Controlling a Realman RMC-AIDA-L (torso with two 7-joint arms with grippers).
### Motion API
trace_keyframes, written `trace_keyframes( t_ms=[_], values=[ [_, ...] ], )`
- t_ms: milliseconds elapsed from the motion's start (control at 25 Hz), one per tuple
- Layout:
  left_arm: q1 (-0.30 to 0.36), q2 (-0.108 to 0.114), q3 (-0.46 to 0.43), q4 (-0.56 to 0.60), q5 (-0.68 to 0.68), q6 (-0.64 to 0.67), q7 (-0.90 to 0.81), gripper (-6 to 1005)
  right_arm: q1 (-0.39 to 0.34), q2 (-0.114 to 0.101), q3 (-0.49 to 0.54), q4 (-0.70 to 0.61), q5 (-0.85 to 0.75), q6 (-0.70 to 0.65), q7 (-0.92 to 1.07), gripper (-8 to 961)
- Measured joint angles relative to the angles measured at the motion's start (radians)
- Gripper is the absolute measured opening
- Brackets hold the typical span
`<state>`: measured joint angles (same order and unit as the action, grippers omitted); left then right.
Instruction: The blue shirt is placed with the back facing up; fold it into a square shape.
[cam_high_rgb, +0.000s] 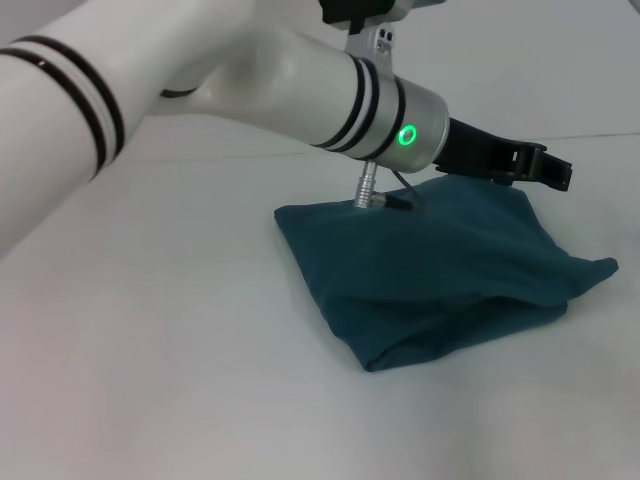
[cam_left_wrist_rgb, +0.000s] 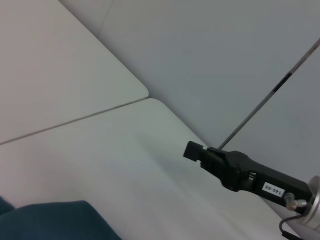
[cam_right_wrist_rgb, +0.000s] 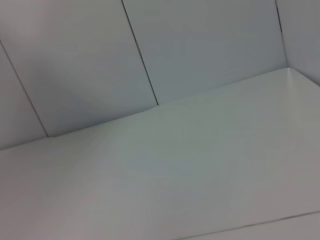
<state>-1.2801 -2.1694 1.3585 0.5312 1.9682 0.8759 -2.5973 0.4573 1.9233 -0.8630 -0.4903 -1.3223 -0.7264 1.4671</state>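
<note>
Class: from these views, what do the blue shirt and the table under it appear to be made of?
The blue shirt: soft matte fabric, likely cotton knit; it sags and creases in folded layers. The table: smooth, hard white surface, perhaps laminate; flat with a faint sheen.

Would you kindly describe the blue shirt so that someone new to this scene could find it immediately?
Start from the wide white table and look toward its right side, under the white left arm reaching across. The blue shirt lies there folded into a compact, roughly square bundle, with the black left hand above its far edge. It is the only dark teal, soft thing on the table.
</note>
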Motion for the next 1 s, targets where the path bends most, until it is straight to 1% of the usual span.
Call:
trace_keyframes(
  t_ms=[40, 120, 240, 280, 400, 480, 520, 600, 640, 800, 840, 880, 920, 960, 1000],
  values=[
    [0.035, 0.003, 0.000, 0.035, 0.000, 0.017, 0.006, 434, 0.002, -0.001, -0.001, 0.000, 0.000, -0.004, 0.002, -1],
    [0.082, 0.006, -0.003, 0.089, 0.000, 0.040, 0.019, 527, 0.003, -0.004, -0.002, -0.003, -0.005, -0.017, 0.009, -1],
    [0.174, 0.009, -0.042, 0.184, 0.006, 0.107, 0.061, 667, 0.003, -0.006, -0.003, -0.035, -0.051, -0.052, 0.048, 7],
    [0.216, 0.014, -0.080, 0.220, 0.008, 0.154, 0.089, 695, 0.001, -0.007, -0.003, -0.059, -0.086, -0.067, 0.074, 10],
    [0.297, 0.036, -0.197, 0.258, 0.010, 0.288, 0.172, 779, -0.004, -0.002, 0.004, -0.149, -0.204, -0.129, 0.158, 18],
    [0.347, 0.055, -0.275, 0.258, 0.011, 0.379, 0.231, 835, -0.007, 0.005, 0.006, -0.229, -0.291, -0.194, 0.218, 24],
    [0.382, 0.066, -0.322, 0.257, 0.012, 0.435, 0.280, 863, -0.008, 0.008, 0.007, -0.274, -0.333, -0.226, 0.255, 27],
    [0.431, 0.075, -0.374, 0.258, 0.014, 0.488, 0.336, 899, -0.008, 0.016, 0.007, -0.368, -0.417, -0.309, 0.340, 32],
    [0.474, 0.078, -0.417, 0.261, 0.015, 0.519, 0.380, 907, -0.008, 0.019, 0.008, -0.411, -0.453, -0.347, 0.379, 35],
    [0.600, 0.072, -0.571, 0.270, 0.015, 0.612, 0.572, 938, 0.010, 0.028, 0.013, -0.595, -0.580, -0.554, 0.552, 46],
    [0.600, 0.072, -0.571, 0.270, 0.015, 0.612, 0.572, 938, 0.024, 0.029, 0.016, -0.637, -0.611, -0.615, 0.603, 49],
    [0.646, 0.065, -0.614, 0.270, 0.015, 0.641, 0.660, 938, 0.035, 0.028, 0.019, -0.657, -0.629, -0.653, 0.634, 52],
    [0.672, 0.059, -0.636, 0.271, 0.015, 0.659, 0.715, 939, 0.060, 0.027, 0.027, -0.678, -0.667, -0.721, 0.685, 54],
    [0.714, 0.051, -0.671, 0.274, 0.015, 0.690, 0.796, 939, 0.083, 0.025, 0.035, -0.690, -0.702, -0.782, 0.729, 57],
    [0.721, 0.050, -0.677, 0.275, 0.015, 0.696, 0.810, 939, 0.113, 0.024, 0.044, -0.696, -0.745, -0.851, 0.772, 60]
  ],
)
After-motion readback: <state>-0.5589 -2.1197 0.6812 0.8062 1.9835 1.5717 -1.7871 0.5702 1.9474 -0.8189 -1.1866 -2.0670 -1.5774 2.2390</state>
